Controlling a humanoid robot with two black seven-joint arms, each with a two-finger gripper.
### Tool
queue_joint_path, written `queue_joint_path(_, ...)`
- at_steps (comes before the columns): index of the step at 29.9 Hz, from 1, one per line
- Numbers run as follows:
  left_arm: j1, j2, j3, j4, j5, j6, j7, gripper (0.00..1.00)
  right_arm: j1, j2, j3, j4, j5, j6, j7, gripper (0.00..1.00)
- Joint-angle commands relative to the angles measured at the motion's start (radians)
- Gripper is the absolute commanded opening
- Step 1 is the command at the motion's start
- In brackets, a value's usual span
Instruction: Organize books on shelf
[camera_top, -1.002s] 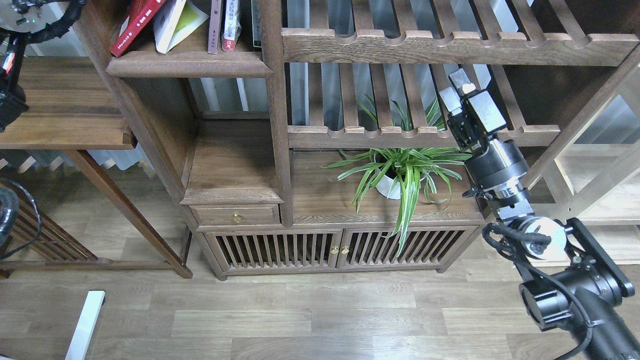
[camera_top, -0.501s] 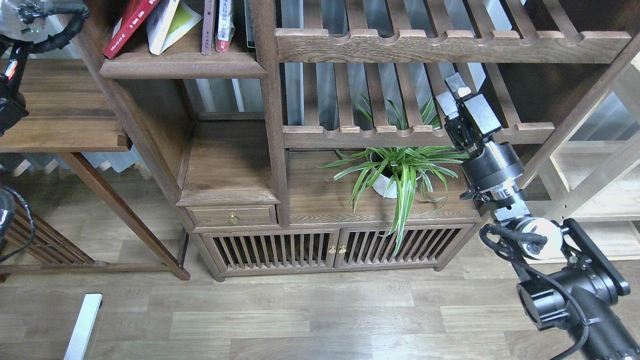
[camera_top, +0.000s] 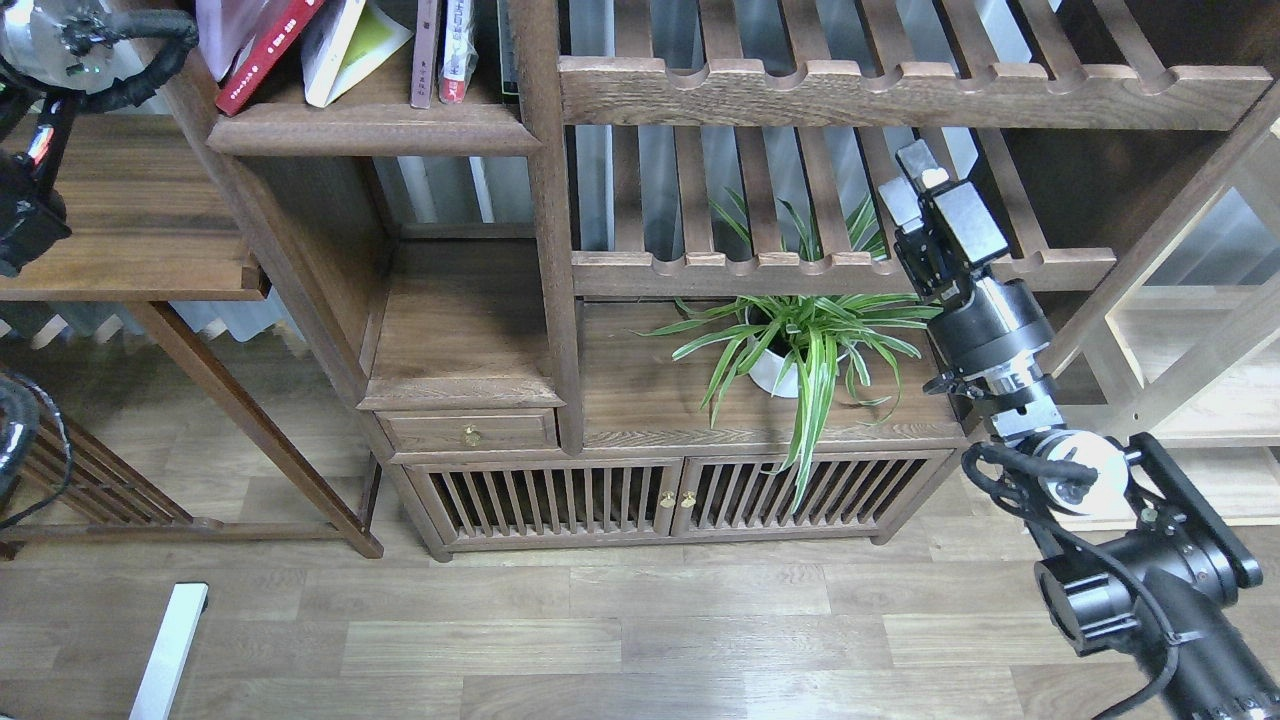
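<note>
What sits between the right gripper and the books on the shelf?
Head view: between the right gripper and the books on the shelf stand the bookcase's upright post and the slatted rack.

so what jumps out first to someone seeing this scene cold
The green spider plant in its white pot, on the dark bookcase's lower surface right of centre, draws the eye first. Just to its right, the right end effector is raised in front of the slatted rack. At top left, a red book leans beside others on the solid shelf.
</note>
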Motion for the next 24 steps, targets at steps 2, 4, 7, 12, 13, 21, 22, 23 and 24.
queue_joint_path(2,-0.015,-0.006,0.004,0.001,0.000,0.002,0.002,0.34,0.000,-0.003,0.004,0.000,0.002,0.000,0.001,0.80)
queue_joint_path(4,-0.021,-0.012,0.004,0.001,0.000,0.003,0.002,0.34,0.000,-0.003,0.010,0.000,0.004,0.000,0.001,0.80)
queue_joint_path(7,-0.031,-0.021,0.005,0.001,0.000,0.003,0.002,0.35,0.000,-0.003,0.018,0.000,0.006,0.000,0.001,0.80)
queue_joint_path(12,-0.038,-0.026,0.002,-0.001,-0.001,0.003,-0.008,0.46,0.000,-0.003,0.022,0.000,0.006,0.000,0.001,0.80)
queue_joint_path(13,-0.032,-0.025,0.004,-0.001,-0.003,0.002,-0.009,0.49,0.001,-0.001,0.022,0.000,0.004,0.000,0.001,0.80)
queue_joint_path(21,-0.025,-0.052,0.007,-0.001,-0.150,-0.006,-0.122,0.64,0.000,0.003,0.013,-0.005,0.004,0.000,0.001,0.80)
queue_joint_path(22,-0.021,-0.060,0.008,-0.001,-0.174,-0.006,-0.141,0.69,0.001,0.005,0.013,-0.006,0.004,0.000,0.001,0.80)
queue_joint_path(23,-0.018,-0.067,0.011,-0.002,-0.201,-0.006,-0.159,0.74,0.001,0.005,0.013,-0.008,0.004,0.000,0.001,0.80)
queue_joint_path(24,-0.018,-0.071,0.013,-0.003,-0.216,-0.009,-0.172,0.77,0.000,0.003,0.015,-0.008,0.004,0.000,0.001,0.80)
